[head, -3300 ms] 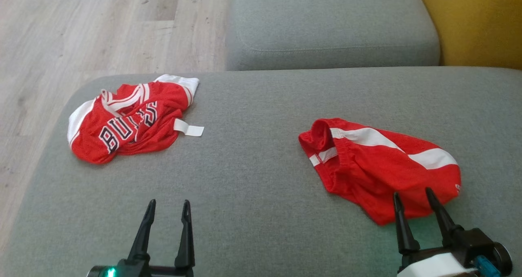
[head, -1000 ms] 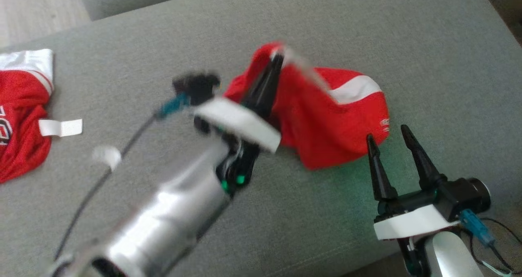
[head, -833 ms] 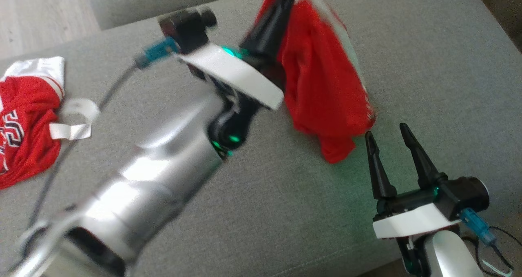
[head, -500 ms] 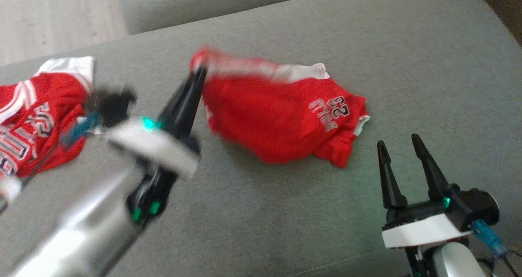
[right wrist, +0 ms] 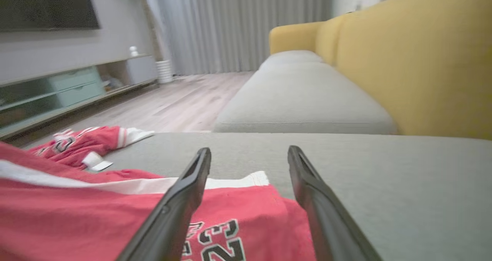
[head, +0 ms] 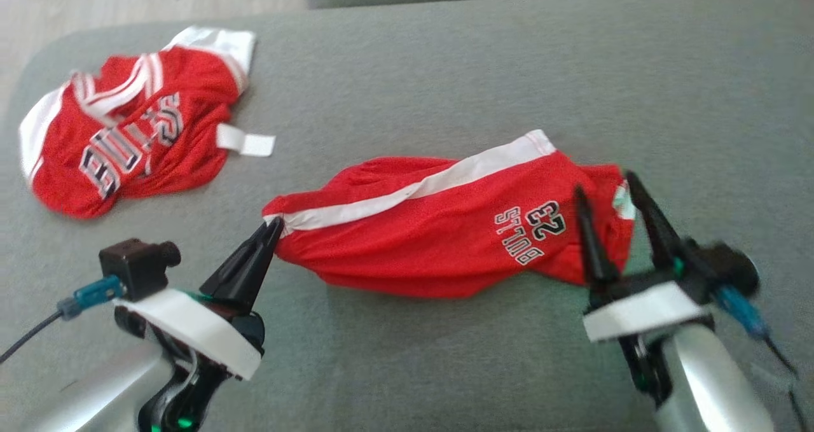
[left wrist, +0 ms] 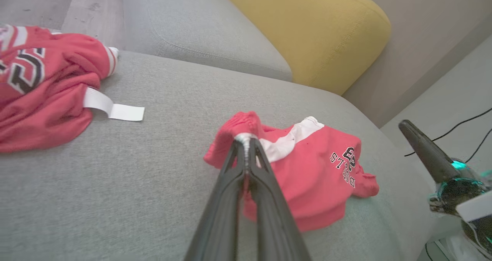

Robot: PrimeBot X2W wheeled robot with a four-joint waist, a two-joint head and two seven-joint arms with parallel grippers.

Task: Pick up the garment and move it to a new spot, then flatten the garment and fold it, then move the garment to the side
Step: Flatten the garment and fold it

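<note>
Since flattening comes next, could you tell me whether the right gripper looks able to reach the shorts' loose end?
Probably yes: the right gripper stands open above the printed end of the shorts, with nothing between.

red shorts [head: 413,247]: number "23" with the word "BULLS" right beside it, black letters edged in white, near one leg end, upside down in the head view | red jersey [head: 191,158]: big word "BULLS" across it, letters partly lost in the folds
</note>
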